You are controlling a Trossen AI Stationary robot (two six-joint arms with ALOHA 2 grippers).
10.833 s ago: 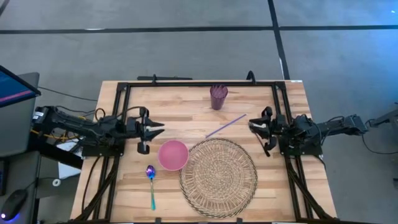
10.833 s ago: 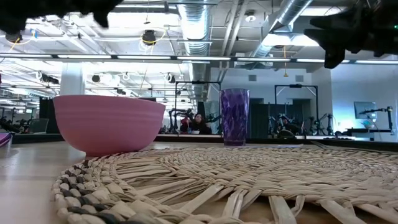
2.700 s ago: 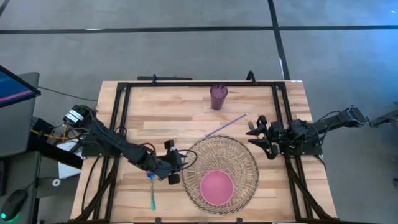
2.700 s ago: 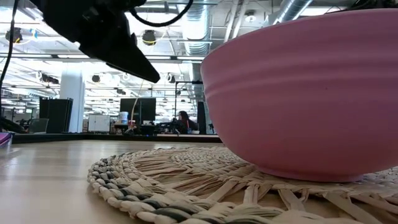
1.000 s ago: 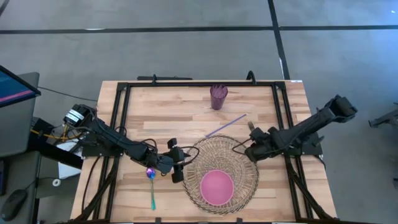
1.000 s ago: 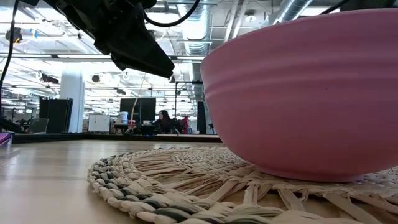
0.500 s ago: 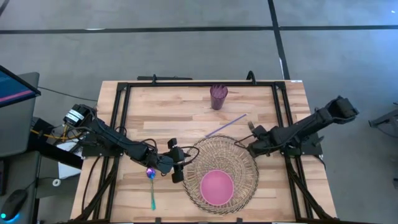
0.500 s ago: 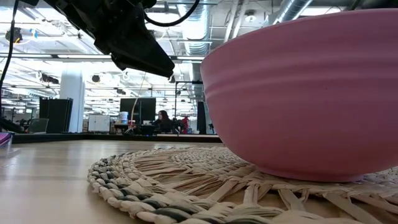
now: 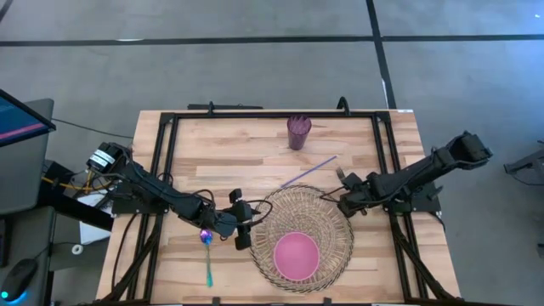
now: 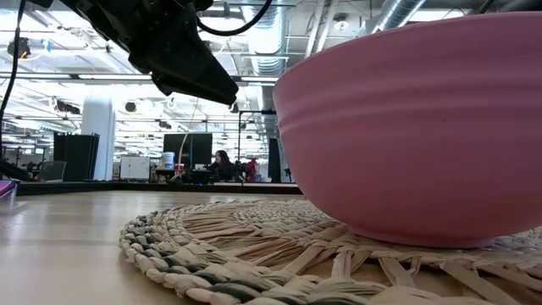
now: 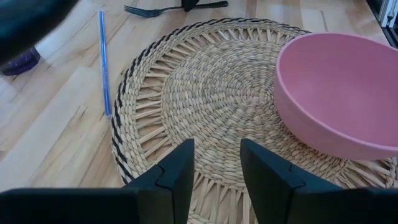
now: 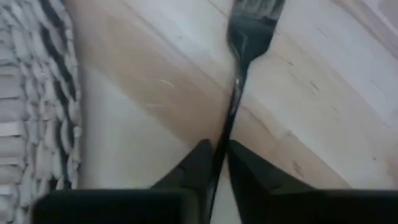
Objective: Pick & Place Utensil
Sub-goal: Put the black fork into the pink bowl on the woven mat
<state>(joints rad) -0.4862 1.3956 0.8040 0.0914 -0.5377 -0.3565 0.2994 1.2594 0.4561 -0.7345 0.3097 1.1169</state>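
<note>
A dark fork (image 12: 247, 37) lies on the wood just right of the woven mat (image 9: 299, 234); my right gripper (image 12: 216, 155) is shut on it. A pink bowl (image 9: 296, 253) sits on the mat's near part. A spoon (image 9: 206, 248) with a teal handle lies left of the mat. My left gripper (image 11: 216, 163) hovers open at the mat's left edge, between spoon and bowl, holding nothing. A purple straw (image 9: 308, 172) and a purple cup (image 9: 298, 132) are farther back. My right gripper pinches the fork's thin handle (image 12: 226, 127) between its two fingers. The fingers come slanting down from the table's right side. The fork lies flat on the wood, its tines (image 12: 255, 15) pointing away from the fingers.
In the low view the pink bowl (image 10: 406, 127) fills the right half and my left arm (image 10: 178, 59) hangs dark above the mat (image 10: 254, 254). Black frame rails (image 9: 166, 153) run along the table's left, right and far sides.
My right gripper has moved down and settled over the fork's handle, and its fingers have drawn together on it. The fork has stayed where it lay. My left arm has moved down to the mat's left edge.
</note>
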